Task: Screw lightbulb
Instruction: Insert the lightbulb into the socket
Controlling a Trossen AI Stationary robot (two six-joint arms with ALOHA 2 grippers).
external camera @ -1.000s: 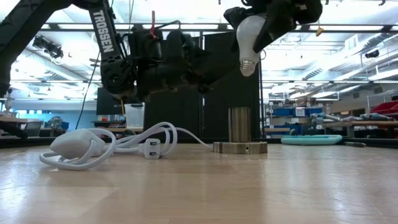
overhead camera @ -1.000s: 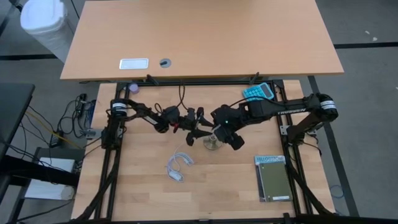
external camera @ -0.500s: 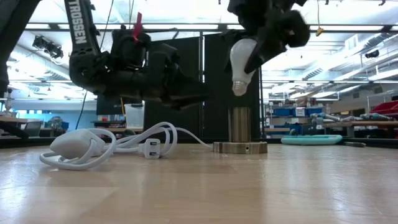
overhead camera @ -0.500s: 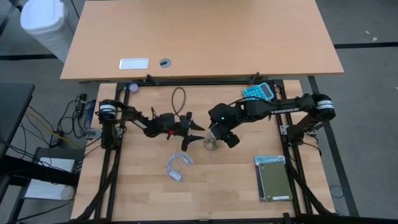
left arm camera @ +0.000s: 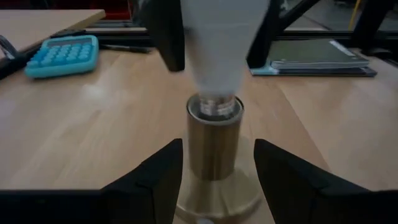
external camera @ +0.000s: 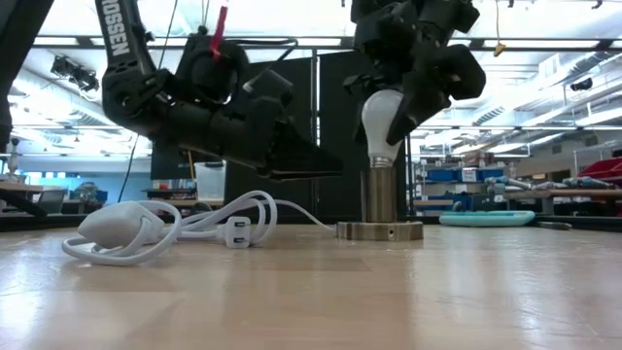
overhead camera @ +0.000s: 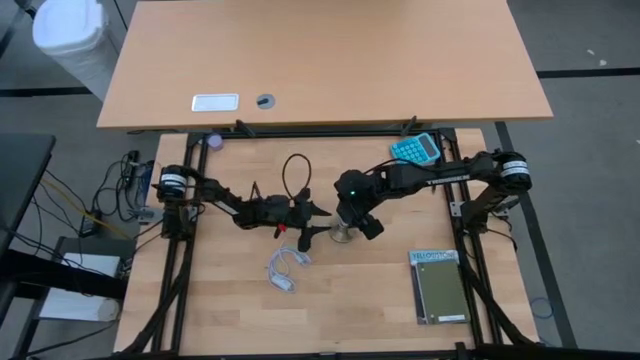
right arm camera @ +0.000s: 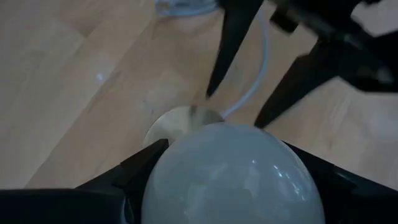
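The white lightbulb (external camera: 381,119) stands upright over the brass socket (external camera: 379,197), with its screw base (left arm camera: 214,106) at the socket's open top. The socket rests on its round foot (external camera: 379,230) at mid-table. My right gripper (overhead camera: 352,213) is shut on the bulb from above. My left gripper (left arm camera: 217,152) is open and low over the table. Its two fingers stand just short of the socket's cylinder (left arm camera: 214,146), coming from the table's left; I see no touch. My right gripper pinches the bulb's round glass globe (right arm camera: 233,180) between its two fingers (right arm camera: 140,169), one on each side. It comes from above, slanting down. The bulb sits upright, its screw base down in the socket's mouth.
A coiled white cable with a plug (overhead camera: 285,265) lies on the table near-left of the socket. A teal calculator (overhead camera: 415,148) lies at the far right. A dark green notebook (overhead camera: 438,285) lies at the near right. A second, larger table stands beyond.
My right gripper has gone down and a little toward the table's left with the bulb, turning it upright, from well above the socket until its screw base meets the socket's top. My left gripper has dropped low and moved toward the socket, its open fingers now pointing at it.
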